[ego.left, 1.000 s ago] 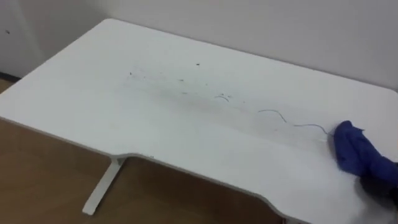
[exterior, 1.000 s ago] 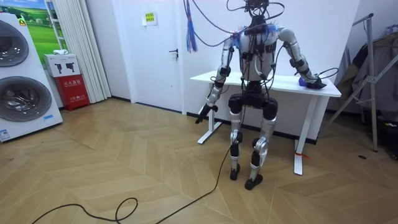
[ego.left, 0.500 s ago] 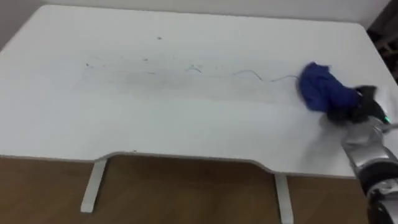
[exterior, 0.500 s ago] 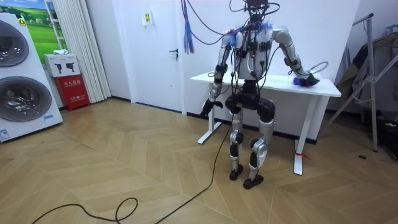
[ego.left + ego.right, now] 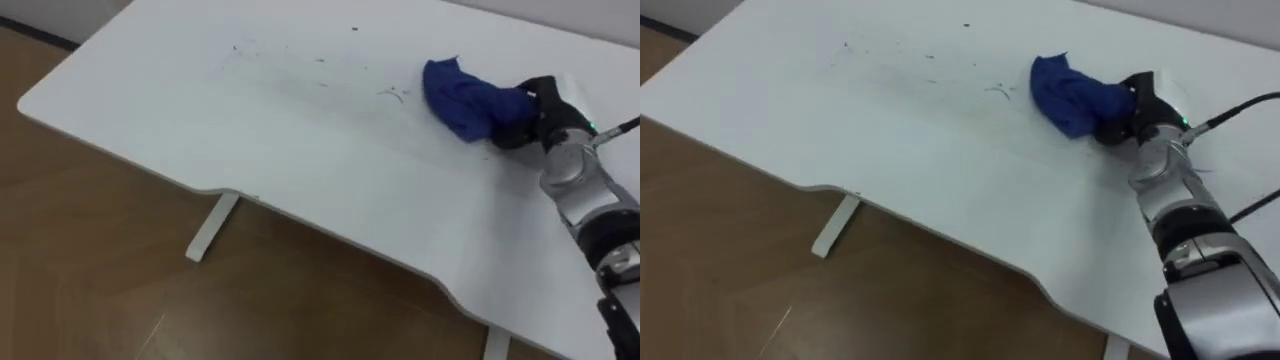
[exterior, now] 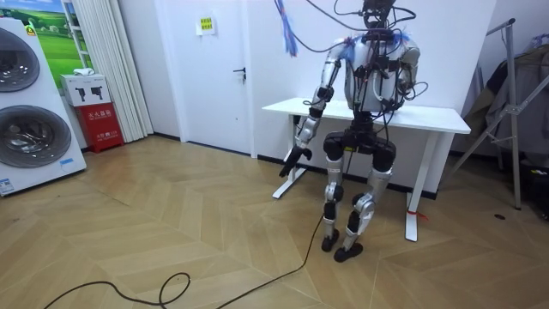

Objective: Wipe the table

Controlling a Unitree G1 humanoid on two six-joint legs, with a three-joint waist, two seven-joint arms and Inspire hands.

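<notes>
In the left eye view a blue cloth (image 5: 462, 93) lies on the white table (image 5: 300, 170) in the upper right of the frame. Its long axis slants from upper left to lower right. The bunched free end points to the upper left, just beside a small pen scribble (image 5: 390, 94), and more faint marks (image 5: 240, 47) dot the tabletop further toward the upper left. The right hand (image 5: 532, 110) comes in from the right edge with its dark fingers clenched on the cloth's lower-right end, holding it against the tabletop. In the room view the robot stands upright at the table's near side, facing it. Its left hand (image 6: 294, 157) hangs below the tabletop on the room view's left; it is open. A small paper sign (image 6: 206, 24) is on a door (image 6: 227, 73), and a red box (image 6: 101, 125) stands beside stacked washing machines (image 6: 26, 112); their print is too small to read. The right eye view shows the cloth on the same slant, with the right hand grasping its lower-right end.
</notes>
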